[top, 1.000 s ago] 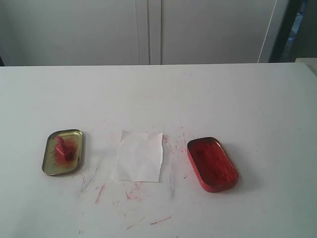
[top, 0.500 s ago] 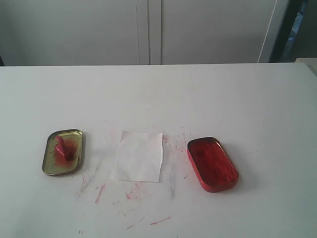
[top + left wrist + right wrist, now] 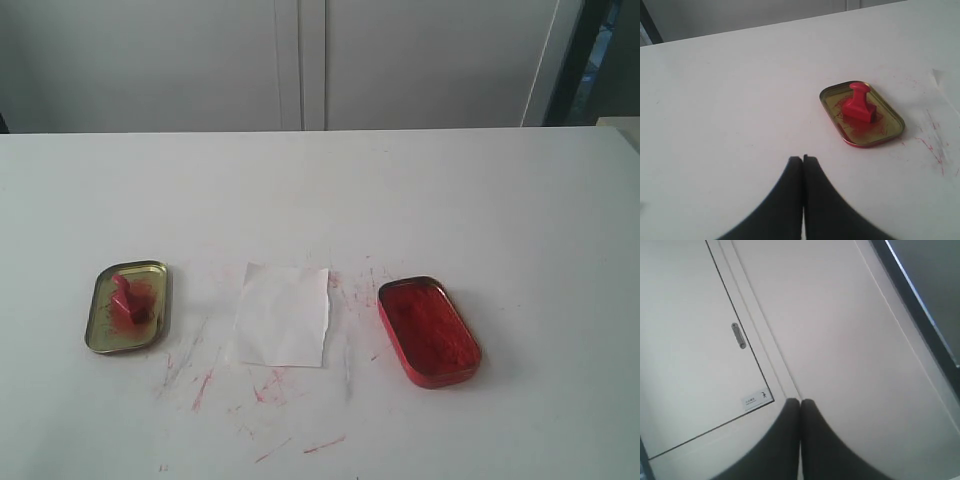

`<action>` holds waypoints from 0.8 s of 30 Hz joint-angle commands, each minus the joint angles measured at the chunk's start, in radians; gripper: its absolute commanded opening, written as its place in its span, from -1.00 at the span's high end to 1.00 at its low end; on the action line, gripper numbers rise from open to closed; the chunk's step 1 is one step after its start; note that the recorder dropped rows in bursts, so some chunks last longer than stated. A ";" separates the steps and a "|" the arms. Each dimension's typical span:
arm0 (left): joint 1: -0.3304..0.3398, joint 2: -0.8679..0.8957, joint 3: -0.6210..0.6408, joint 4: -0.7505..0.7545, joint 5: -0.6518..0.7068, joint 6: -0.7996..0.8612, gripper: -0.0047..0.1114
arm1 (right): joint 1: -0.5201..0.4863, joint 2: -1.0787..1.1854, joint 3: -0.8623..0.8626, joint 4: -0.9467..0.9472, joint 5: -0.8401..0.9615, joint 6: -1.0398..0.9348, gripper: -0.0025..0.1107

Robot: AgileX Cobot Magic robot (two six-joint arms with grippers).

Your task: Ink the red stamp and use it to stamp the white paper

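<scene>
The red stamp (image 3: 128, 303) stands upright in a gold tin (image 3: 110, 335) at the left of the table; the left wrist view shows the stamp (image 3: 859, 103) in that tin (image 3: 890, 135) too. The white paper (image 3: 283, 314) lies flat in the middle. A red ink tin (image 3: 428, 331) sits to its right. Neither arm shows in the exterior view. My left gripper (image 3: 803, 159) is shut and empty, short of the gold tin. My right gripper (image 3: 800, 402) is shut with nothing in it and faces a white cabinet door.
Red ink smears (image 3: 270, 385) mark the white table (image 3: 320, 190) around and in front of the paper. White cabinet doors (image 3: 300, 60) stand behind the table's far edge. A door handle (image 3: 738, 335) shows in the right wrist view.
</scene>
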 commanded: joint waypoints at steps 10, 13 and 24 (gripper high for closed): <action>-0.008 -0.003 0.002 0.000 -0.001 -0.003 0.92 | 0.088 0.424 -0.195 -0.845 -0.191 0.786 0.96; -0.008 -0.003 0.002 0.000 -0.001 -0.003 0.92 | 0.097 0.556 -0.251 -0.940 -0.324 0.821 0.96; -0.008 -0.003 0.002 0.000 -0.001 -0.003 0.92 | 0.318 0.985 -0.559 -1.137 -0.389 0.918 0.96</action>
